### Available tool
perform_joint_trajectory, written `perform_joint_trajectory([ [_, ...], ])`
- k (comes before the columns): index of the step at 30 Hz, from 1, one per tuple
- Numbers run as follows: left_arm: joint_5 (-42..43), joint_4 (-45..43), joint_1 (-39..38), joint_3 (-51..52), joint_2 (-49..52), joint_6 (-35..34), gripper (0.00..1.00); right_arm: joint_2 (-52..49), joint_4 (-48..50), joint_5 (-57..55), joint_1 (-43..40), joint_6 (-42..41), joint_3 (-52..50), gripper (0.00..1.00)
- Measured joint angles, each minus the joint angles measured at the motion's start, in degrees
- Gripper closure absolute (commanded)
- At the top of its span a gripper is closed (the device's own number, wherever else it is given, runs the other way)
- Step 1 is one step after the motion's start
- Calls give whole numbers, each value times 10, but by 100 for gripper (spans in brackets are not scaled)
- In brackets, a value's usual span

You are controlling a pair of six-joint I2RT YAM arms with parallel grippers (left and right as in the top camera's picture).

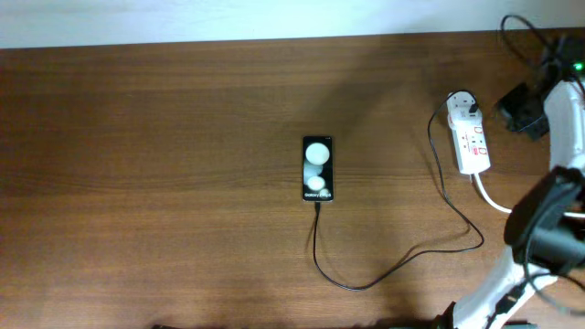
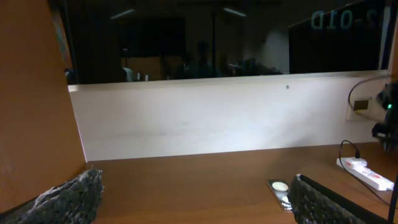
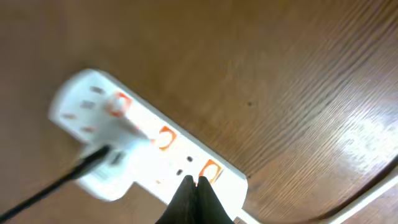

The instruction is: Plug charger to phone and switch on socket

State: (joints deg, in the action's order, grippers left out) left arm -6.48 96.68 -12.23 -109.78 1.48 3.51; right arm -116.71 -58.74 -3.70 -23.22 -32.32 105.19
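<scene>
Two claws show. The left claw (image 2: 193, 193) has its fingers spread wide and holds nothing, well apart from the work. The right claw (image 3: 195, 190) has its tips pressed together and grasps nothing. It is drawing away from the socket (image 1: 471, 137).

The socket lies at the far right of the desk (image 1: 137, 183), and the phone (image 1: 317, 168) lies flat mid-desk. The charger (image 1: 315, 239) runs from the phone's near end in a slack loop to its white adapter (image 1: 463, 103), seated at the socket's far end.

Judgement: the switch press is over and the right arm is drawing away.
- The strip is probably light and may slide on the smooth wood.
- The rocker is small and stiff, so it called for a straight press down with clenched tips, not a grip.
- The cable is limp, so avoid snagging it.
</scene>
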Motion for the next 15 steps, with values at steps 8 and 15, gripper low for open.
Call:
perform_joint_trajectory([
  [8, 0, 0, 0, 0, 0, 0, 1, 233, 281, 184, 0, -2, 0, 89],
  [15, -4, 0, 44, 0, 0, 0, 1, 359, 227, 225, 0, 0, 1, 89],
])
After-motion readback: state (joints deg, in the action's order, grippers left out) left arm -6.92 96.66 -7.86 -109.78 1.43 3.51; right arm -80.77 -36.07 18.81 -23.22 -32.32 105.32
